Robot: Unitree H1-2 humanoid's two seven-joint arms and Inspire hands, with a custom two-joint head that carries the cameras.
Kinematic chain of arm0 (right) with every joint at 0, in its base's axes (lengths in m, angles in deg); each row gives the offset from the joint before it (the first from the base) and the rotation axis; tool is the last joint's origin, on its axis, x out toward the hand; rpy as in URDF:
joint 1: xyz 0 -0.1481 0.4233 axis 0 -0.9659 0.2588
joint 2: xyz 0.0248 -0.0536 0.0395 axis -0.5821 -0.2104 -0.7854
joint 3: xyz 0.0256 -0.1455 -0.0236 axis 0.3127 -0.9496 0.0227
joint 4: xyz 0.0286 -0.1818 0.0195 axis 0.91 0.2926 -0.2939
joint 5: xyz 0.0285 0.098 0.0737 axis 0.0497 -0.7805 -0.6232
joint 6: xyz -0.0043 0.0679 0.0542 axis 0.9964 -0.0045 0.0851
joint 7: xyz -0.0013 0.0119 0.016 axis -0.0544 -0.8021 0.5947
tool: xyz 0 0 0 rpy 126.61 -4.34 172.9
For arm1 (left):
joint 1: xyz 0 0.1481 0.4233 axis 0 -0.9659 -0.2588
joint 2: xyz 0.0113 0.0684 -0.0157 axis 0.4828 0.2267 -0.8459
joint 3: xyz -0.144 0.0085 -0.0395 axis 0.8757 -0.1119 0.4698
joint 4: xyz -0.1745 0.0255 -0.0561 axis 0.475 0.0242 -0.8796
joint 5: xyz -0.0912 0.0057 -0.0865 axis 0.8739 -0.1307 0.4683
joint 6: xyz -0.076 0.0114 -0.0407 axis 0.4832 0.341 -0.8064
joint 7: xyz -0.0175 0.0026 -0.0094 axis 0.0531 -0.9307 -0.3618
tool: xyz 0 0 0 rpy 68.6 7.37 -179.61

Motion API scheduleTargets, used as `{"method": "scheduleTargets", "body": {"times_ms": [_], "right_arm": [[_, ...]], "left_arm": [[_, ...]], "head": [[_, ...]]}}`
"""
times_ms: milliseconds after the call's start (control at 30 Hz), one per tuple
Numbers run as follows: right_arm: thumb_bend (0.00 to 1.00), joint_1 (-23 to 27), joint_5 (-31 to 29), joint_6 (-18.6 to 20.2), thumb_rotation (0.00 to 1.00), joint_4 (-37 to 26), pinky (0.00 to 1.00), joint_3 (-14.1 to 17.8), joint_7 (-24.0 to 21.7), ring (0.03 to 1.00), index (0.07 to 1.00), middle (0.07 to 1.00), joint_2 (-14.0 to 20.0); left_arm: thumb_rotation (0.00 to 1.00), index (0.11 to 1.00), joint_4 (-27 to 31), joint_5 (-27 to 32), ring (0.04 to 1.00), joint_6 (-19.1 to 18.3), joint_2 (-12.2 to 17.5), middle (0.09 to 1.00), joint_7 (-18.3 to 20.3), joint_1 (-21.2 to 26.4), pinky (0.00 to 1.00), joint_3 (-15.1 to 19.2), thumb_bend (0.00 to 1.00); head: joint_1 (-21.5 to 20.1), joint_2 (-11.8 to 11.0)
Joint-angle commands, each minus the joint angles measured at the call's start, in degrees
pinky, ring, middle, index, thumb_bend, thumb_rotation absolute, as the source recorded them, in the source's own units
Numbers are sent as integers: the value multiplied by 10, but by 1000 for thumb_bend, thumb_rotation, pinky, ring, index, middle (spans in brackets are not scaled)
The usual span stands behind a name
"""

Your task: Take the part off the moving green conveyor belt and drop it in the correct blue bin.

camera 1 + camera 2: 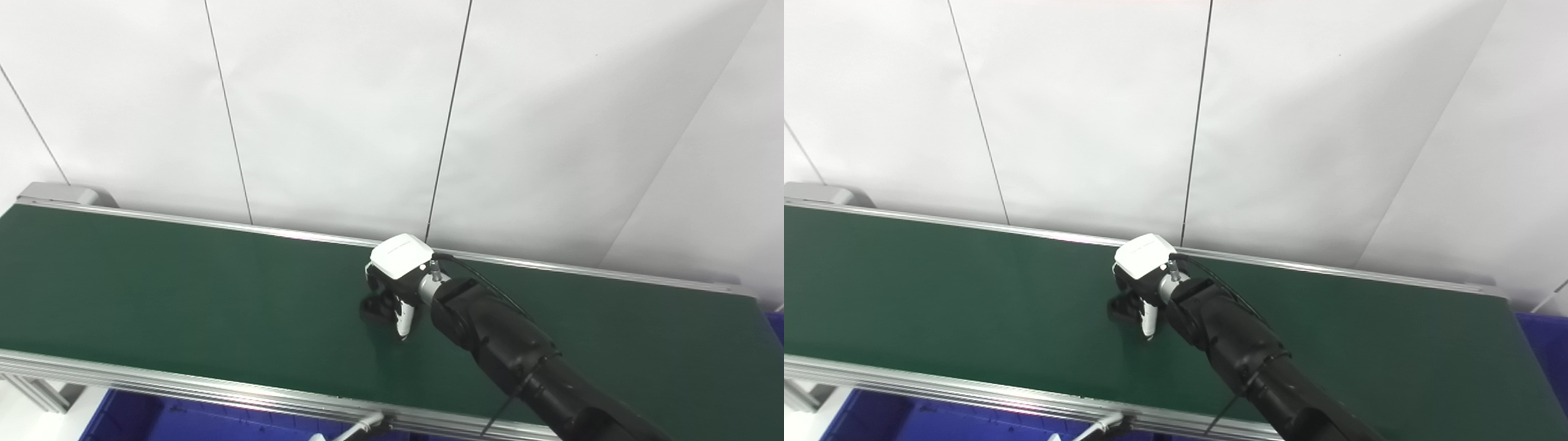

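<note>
The green conveyor belt (184, 294) runs across the view from left to right. My right hand (397, 278), with a white back, reaches from the lower right to the middle of the belt, palm down. Its fingers curl down around a small black part (373, 306) that rests on the belt surface; the white thumb (403, 321) is on the near side of the part. The part also shows in the right eye view (1119, 310), mostly hidden under the hand (1142, 272). My left hand is partly in view at the bottom edge.
A blue bin (141, 419) sits below the belt's near rail at the lower left, and another blue bin (1543, 343) is past the belt's right end. A white finger of my left hand is by the near rail. A white panelled wall stands behind the belt.
</note>
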Motion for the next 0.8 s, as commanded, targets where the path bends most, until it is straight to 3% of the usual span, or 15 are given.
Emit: {"method": "scheduleTargets", "body": {"times_ms": [0, 67, 233, 333, 467, 633, 767], "right_arm": [[529, 10, 34, 16, 3, 13, 505, -15, 19, 482, 516, 435, 17], [527, 8, 38, 13, 2, 17, 493, -24, 26, 459, 515, 426, 20], [530, 1, 48, 9, 3, 8, 583, -37, 35, 505, 506, 462, 27], [528, -1, 60, 9, 3, 6, 568, -50, 44, 436, 515, 426, 34], [532, -7, 64, 11, 4, -11, 504, -52, 42, 377, 488, 471, 43], [533, -29, 40, 20, 3, -66, 445, -16, 39, 355, 487, 473, 56], [529, -70, 15, 47, 2, -177, 520, 42, 6, 415, 504, 429, 69]], "left_arm": [[557, 896, 15, -13, 879, 18, 0, 913, -8, 4, 800, 6, 867], [550, 895, 18, -12, 879, 19, 1, 912, -7, 3, 801, 7, 867], [537, 894, 18, -8, 881, 19, 2, 913, -6, 4, 801, 7, 868], [532, 891, 18, -8, 877, 18, 2, 909, -8, 5, 795, 6, 868], [524, 886, 21, -1, 878, 18, 2, 910, 2, 3, 798, 11, 868], [498, 880, 22, 1, 872, 19, -1, 907, 7, 1, 789, 16, 865], [493, 880, 26, 6, 876, 19, -3, 907, 15, -2, 799, 20, 884]], "head": [[0, 0], [1, 3], [-1, 5], [-2, 6], [-3, 7], [-5, 16], [-9, 26]]}}
